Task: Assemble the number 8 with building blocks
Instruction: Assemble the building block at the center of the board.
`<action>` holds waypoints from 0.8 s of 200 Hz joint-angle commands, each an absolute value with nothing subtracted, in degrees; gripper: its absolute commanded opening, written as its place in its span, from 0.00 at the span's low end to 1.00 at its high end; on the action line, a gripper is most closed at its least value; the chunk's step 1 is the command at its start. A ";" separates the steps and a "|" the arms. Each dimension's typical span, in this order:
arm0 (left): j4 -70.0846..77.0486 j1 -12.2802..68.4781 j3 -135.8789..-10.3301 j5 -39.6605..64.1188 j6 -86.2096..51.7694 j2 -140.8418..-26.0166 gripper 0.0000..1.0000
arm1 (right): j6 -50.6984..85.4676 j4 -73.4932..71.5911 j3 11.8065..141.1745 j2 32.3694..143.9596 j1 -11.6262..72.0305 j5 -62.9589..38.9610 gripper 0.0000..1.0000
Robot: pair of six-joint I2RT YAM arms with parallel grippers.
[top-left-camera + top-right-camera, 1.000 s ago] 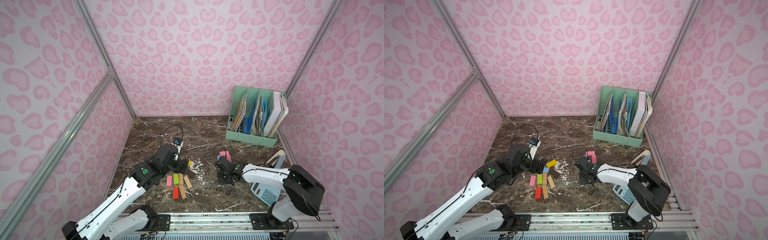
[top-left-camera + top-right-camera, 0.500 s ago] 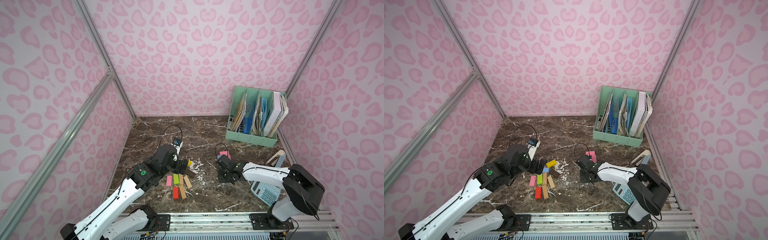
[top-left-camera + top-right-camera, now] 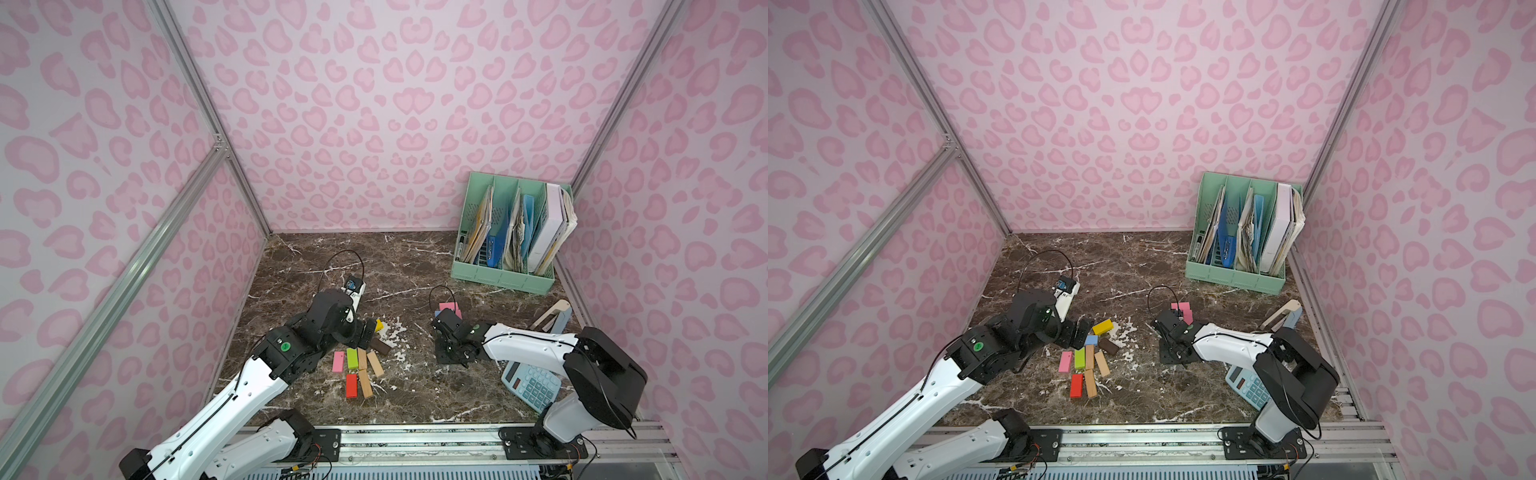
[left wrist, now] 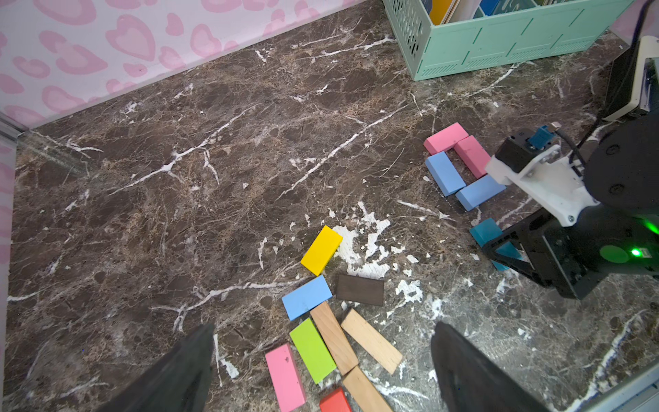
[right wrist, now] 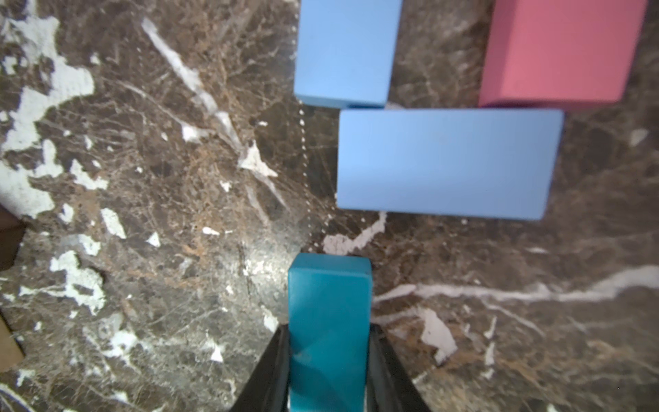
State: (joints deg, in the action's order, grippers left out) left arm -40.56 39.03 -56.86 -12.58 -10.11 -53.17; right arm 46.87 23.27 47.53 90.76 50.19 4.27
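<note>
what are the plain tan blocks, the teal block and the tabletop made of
Plain tan rectangular blocks: bare wood, matte; grain lines show.
Teal rectangular block: likely the same wood under smooth, opaque matte paint; no grain visible.
Dark brown tabletop: looks like marble, white veins and a slight sheen, though it may be printed laminate.

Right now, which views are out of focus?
Right wrist view: soft throughout, fuzzy edges on the light blue block, pink block and the teal block in the right gripper. Left wrist view: yellow block crisp. Both top views: sharp, evenly lit.
</note>
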 commanded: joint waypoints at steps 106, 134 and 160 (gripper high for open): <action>-40.74 39.02 -56.78 -12.26 -9.49 -53.61 0.99 | 47.07 24.46 50.09 92.27 49.17 6.33 0.24; -40.69 38.96 -56.78 -12.20 -9.46 -53.67 0.98 | 46.76 24.34 50.44 92.72 49.19 5.82 0.26; -40.76 39.02 -56.77 -12.20 -9.48 -53.70 0.98 | 46.67 24.48 50.39 92.68 49.14 5.82 0.31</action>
State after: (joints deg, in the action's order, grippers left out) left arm -40.58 39.00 -56.86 -12.58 -10.09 -53.63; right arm 47.03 23.94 50.00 92.71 49.12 5.67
